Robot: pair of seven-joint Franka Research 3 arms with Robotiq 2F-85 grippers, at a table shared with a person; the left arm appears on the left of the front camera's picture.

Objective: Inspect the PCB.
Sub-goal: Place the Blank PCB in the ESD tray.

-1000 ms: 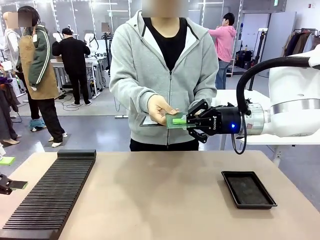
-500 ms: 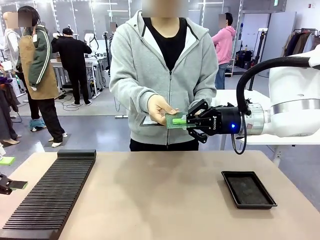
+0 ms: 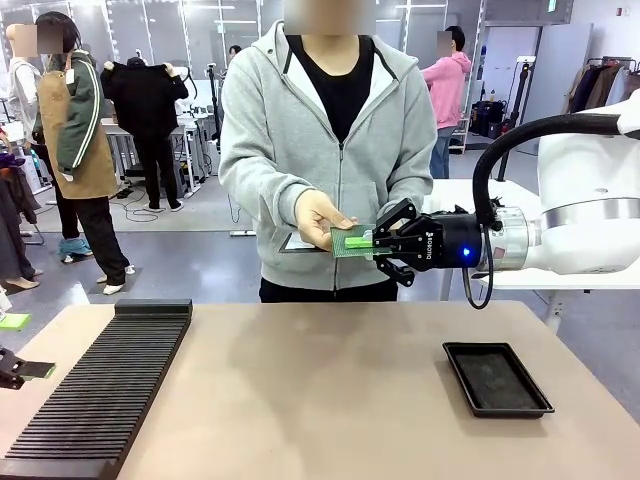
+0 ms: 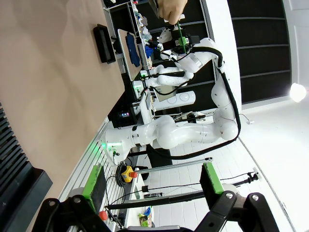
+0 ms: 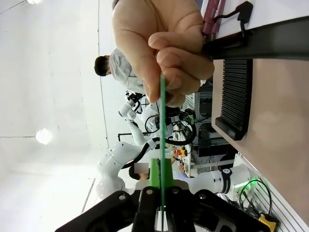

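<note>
The PCB point(image 3: 350, 241) is a thin green board held up over the far side of the table. The person's hand point(image 3: 320, 218) pinches its left end, and my right gripper point(image 3: 376, 241) is shut on its right end. In the right wrist view the PCB point(image 5: 162, 121) shows edge-on, rising from my right gripper point(image 5: 161, 188) into the person's fingers point(image 5: 159, 43). My left gripper point(image 3: 22, 370) hovers low at the table's left edge, open and with nothing between its green pads point(image 4: 94, 186). From there the PCB point(image 4: 179, 33) shows far off.
A black slotted rack point(image 3: 100, 390) lies along the left of the table point(image 3: 320, 400). A shallow black tray point(image 3: 497, 380) sits at the right. The person's other hand holds a dark clipboard point(image 3: 298, 243) just behind the board.
</note>
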